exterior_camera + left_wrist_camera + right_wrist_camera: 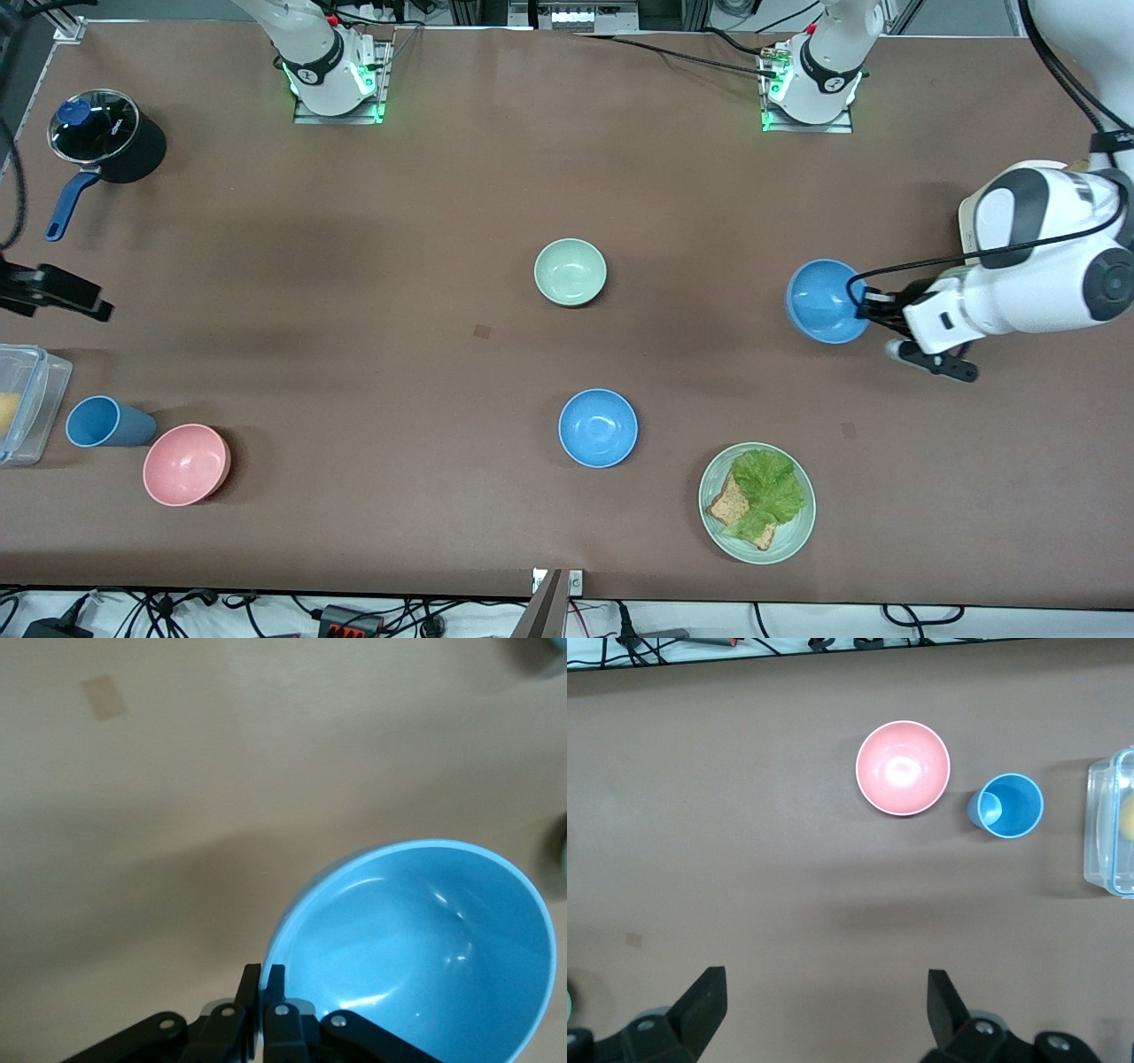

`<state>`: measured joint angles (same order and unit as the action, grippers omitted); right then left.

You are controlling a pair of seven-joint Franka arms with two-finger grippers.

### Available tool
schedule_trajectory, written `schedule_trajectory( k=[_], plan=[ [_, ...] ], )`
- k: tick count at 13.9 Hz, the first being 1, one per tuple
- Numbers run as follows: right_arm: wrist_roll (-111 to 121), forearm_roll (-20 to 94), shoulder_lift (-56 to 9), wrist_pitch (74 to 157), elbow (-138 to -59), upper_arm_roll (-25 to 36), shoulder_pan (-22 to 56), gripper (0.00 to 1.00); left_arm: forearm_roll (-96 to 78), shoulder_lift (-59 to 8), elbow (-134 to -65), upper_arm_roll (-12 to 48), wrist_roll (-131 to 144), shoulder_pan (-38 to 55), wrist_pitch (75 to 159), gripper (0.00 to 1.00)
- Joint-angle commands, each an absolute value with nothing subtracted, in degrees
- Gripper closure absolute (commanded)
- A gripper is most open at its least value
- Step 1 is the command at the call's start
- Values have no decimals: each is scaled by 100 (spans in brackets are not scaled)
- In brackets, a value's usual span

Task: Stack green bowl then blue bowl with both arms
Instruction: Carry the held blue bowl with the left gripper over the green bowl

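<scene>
Brown table point(354, 292) under both arms shows you no readable writing. Your left end effector point(864, 306) is clamped on the rim of a blue bowl point(824, 299), lifted and tilted over the left arm's end. The green bowl point(570, 271) sits mid-table. The right wrist view shows the right end effector point(824, 1010) spread wide above the pink bowl point(903, 767) and blue cup point(1008, 805)
</scene>
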<state>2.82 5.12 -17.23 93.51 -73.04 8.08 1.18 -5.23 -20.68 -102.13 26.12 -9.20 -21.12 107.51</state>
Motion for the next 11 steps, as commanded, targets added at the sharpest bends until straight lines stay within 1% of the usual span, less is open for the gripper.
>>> schedule_trajectory(
  k=[1,2,4,8,11],
  plan=[
    [273,466,-1398,9378,-7733,406,-148,0,-624,-2065,-10230,3249,285,-2101,10775,99],
    [229,309,-1319,9387,-7821,230,-228,0,-633,-2092,-10230,3487,795,-2014,10854,99],
    [88,114,-1231,9352,-7892,185,-229,0,-624,-2179,-10248,3691,1587,-1690,11108,99],
    [158,97,-1055,9317,-8182,193,-193,0,-615,-2460,-10248,3674,2924,-556,11872,99],
    [167,10,-643,9544,-8927,202,-202,0,-598,-2715,-10301,3665,3829,7,12277,100]
  ],
)
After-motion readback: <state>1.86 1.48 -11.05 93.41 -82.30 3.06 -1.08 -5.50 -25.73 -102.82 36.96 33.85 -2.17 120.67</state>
